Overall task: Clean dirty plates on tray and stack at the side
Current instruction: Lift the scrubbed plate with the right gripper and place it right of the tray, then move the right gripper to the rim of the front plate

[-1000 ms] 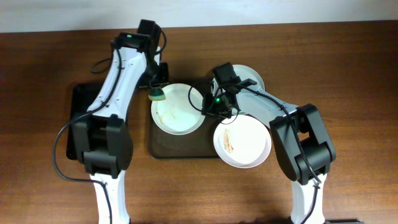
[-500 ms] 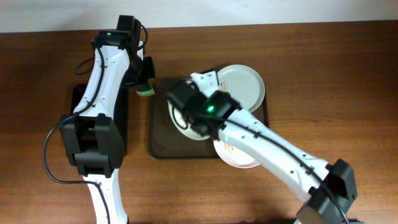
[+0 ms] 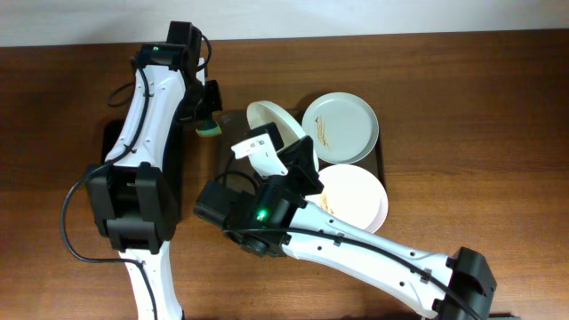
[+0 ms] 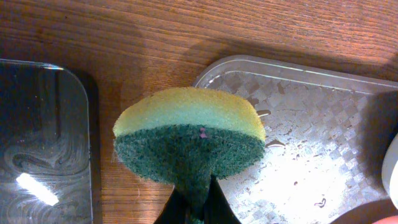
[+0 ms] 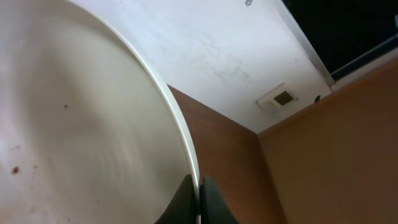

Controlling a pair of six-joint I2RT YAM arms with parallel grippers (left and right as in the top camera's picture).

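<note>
My right gripper (image 3: 296, 149) is shut on the rim of a white plate (image 3: 271, 124) and holds it lifted and tilted high above the tray (image 3: 220, 153). In the right wrist view the plate (image 5: 81, 124) fills the left, with the jaws (image 5: 199, 200) clamped on its edge. A pale blue-green plate (image 3: 340, 127) with brown smears lies at the tray's far right. A second white plate (image 3: 357, 196) with smears lies at its near right. My left gripper (image 3: 206, 114) is shut on a green and yellow sponge (image 3: 209, 128), which also shows in the left wrist view (image 4: 189, 137), over the tray's far left corner (image 4: 311, 124).
A narrower black tray (image 3: 111, 160) lies left of the brown tray, and it also shows in the left wrist view (image 4: 43, 137). My raised right arm (image 3: 356, 253) hides the tray's middle and front. Bare wooden table (image 3: 480, 133) lies to the right.
My right arm has lifted the white plate off the tray, raised it towards the camera and tilted it. My left gripper moved the sponge left off that plate, then held still.
</note>
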